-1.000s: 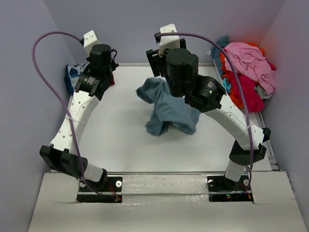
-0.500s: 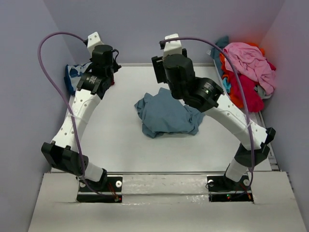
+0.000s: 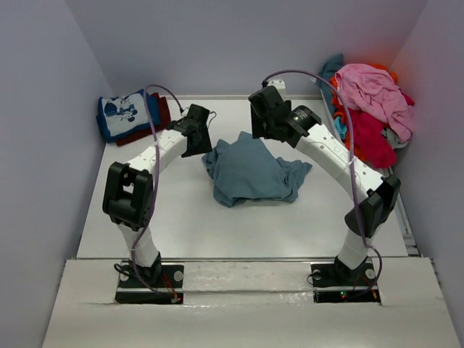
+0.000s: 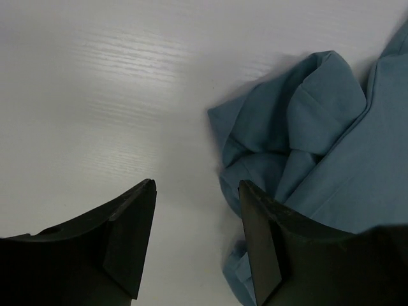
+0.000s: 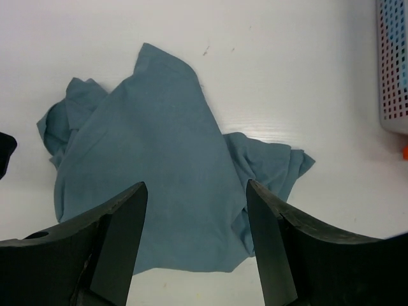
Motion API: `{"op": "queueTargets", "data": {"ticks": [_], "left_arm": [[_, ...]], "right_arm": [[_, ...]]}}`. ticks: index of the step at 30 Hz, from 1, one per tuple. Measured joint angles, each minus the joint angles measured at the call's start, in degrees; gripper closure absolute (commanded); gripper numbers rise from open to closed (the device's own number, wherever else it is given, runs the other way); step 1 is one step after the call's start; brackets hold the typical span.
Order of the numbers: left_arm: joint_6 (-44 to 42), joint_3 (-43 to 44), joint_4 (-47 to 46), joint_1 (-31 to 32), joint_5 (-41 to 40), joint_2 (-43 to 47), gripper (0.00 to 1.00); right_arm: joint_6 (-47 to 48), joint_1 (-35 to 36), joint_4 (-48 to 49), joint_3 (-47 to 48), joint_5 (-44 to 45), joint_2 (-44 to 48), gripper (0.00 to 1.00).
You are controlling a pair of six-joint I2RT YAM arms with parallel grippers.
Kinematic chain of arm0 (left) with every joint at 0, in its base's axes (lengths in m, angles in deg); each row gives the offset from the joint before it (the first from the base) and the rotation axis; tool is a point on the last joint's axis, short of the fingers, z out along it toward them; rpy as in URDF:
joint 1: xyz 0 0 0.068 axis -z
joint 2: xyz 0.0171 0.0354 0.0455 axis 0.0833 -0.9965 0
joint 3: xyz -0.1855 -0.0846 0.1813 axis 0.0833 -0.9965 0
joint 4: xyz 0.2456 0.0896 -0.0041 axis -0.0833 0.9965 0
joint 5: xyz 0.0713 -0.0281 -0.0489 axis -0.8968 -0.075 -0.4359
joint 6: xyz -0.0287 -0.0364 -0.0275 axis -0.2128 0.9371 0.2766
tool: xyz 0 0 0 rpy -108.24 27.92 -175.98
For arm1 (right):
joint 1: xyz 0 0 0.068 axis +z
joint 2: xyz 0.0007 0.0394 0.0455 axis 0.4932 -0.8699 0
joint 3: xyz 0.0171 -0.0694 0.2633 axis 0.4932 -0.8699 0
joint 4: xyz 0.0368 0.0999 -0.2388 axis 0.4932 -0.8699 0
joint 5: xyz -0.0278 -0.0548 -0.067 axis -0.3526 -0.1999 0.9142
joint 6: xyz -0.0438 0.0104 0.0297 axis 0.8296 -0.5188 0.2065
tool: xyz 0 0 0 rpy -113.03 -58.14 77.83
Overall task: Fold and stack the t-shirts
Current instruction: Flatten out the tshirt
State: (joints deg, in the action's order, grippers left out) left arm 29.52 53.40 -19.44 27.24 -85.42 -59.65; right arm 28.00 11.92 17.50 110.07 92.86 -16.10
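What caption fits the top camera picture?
Left gripper and right gripper hover open beside a crumpled slate-blue t-shirt.

A white table [image 3: 181,217] with a faint wood grain fills the scene. Plain, pale lavender-grey walls [image 3: 217,43] enclose it at the back and both sides. Soft, even light leaves a mild sheen on the tabletop. A grey perforated basket [image 5: 394,64] stands at the right edge.
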Motion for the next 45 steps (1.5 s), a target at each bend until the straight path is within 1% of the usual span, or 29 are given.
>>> {"op": "queueTargets", "data": {"ticks": [4, 10, 12, 19, 24, 29, 42, 45], "left_arm": [[-0.02, 0.39, -0.87, 0.22, 0.09, 0.02, 0.33], [-0.02, 0.44, -1.6, 0.33, 0.17, -0.35, 0.33], [-0.04, 1.05, -1.62, 0.48, 0.46, -1.88, 0.33], [-0.2, 6.36, -0.87, 1.25, 0.87, -9.42, 0.33], [-0.46, 8.68, -0.37, 1.55, 0.9, -11.52, 0.35], [-0.5, 9.55, -0.24, 1.55, 0.87, -12.55, 0.37], [-0.5, 9.33, 0.66, 1.55, 0.15, -14.25, 0.37], [-0.48, 9.31, 0.61, 1.55, -0.15, -14.29, 0.41]], "right_arm": [[-2.4, -1.84, -0.28, -3.91, -2.27, 0.11, 0.3], [-5.29, -5.2, 0.04, -14.23, -8.55, -0.09, 0.3], [-5.73, -6.23, 0.07, -15.45, -9.94, -0.5, 0.31], [-5.86, -7.34, 1.38, -15.39, -12.5, -1.84, 0.31], [-5.84, -7.54, 1.7, -15.34, -13.22, -2.25, 0.31], [-5.77, -8.26, 2.38, -15.61, -13.7, -2.25, 0.31], [-5.66, -9.66, 3.13, -16.63, -14.08, -2.25, 0.32], [-5.68, -9.68, 3.3, -16.96, -14.1, -2.25, 0.32]]}}
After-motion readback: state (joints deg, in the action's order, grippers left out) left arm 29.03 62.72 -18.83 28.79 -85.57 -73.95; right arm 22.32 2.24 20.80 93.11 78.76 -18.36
